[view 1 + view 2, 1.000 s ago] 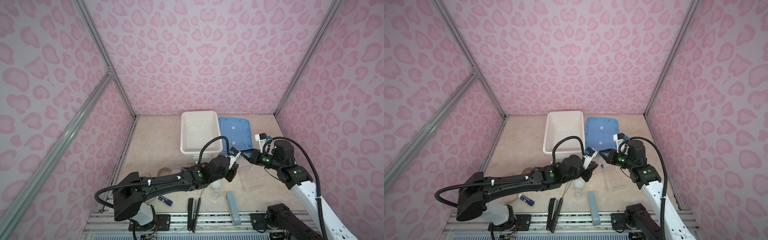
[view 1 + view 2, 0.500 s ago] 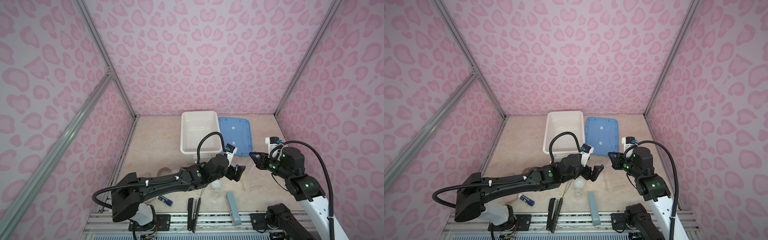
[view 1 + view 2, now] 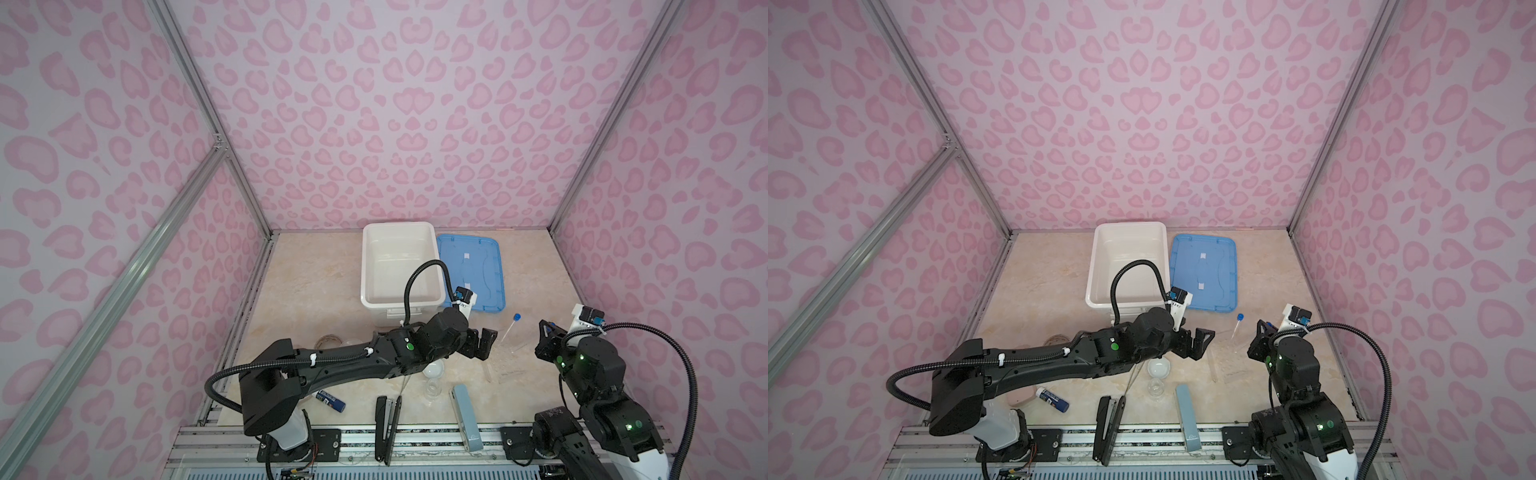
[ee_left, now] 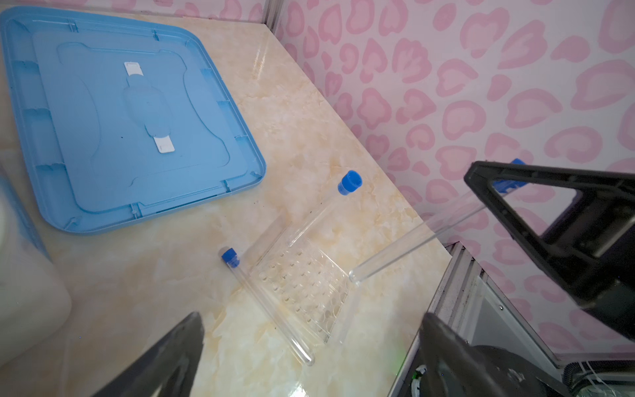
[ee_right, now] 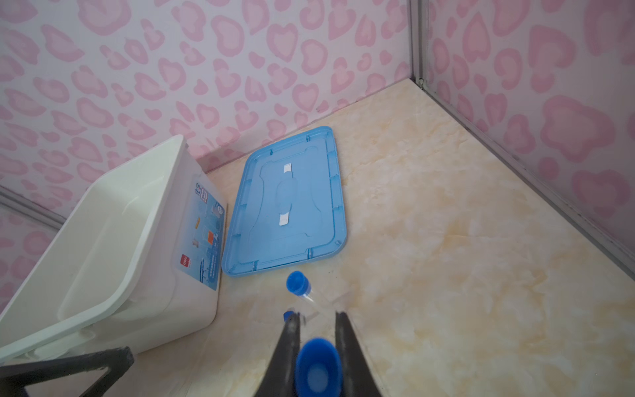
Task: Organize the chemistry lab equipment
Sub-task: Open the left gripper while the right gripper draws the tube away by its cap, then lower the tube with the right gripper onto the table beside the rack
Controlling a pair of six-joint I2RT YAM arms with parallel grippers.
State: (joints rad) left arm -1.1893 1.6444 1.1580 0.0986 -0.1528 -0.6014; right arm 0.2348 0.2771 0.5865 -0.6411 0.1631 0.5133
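Note:
My right gripper point(image 5: 316, 314) is shut on a long blue-capped tube point(image 5: 318, 366). It holds the tube slanted above the table's right side point(image 4: 412, 240). My left gripper point(image 3: 482, 343) point(image 4: 312, 316) stands wide open with nothing in it, just left of a clear rack point(image 4: 302, 278) lying flat. Two more blue-capped tubes lie at the rack: one point(image 4: 309, 220) rests across it and the other point(image 4: 268, 306) lies alongside. Under the left arm are a small white dish point(image 3: 433, 368), a little clear beaker point(image 3: 432, 390) and a thin rod point(image 3: 405, 382).
A white bin point(image 3: 397, 225) stands open at the back with its blue lid point(image 3: 471, 270) flat beside it. Along the front edge lie a black stapler point(image 3: 388, 428), a pale-blue stapler point(image 3: 465, 415) and a blue glue stick point(image 3: 330, 401). A tape roll point(image 3: 326, 341) lies just behind the left arm.
Both grippers met at the tube a second ago. My left gripper has opened and let it go, and my right gripper has drawn back to the right with the tube.

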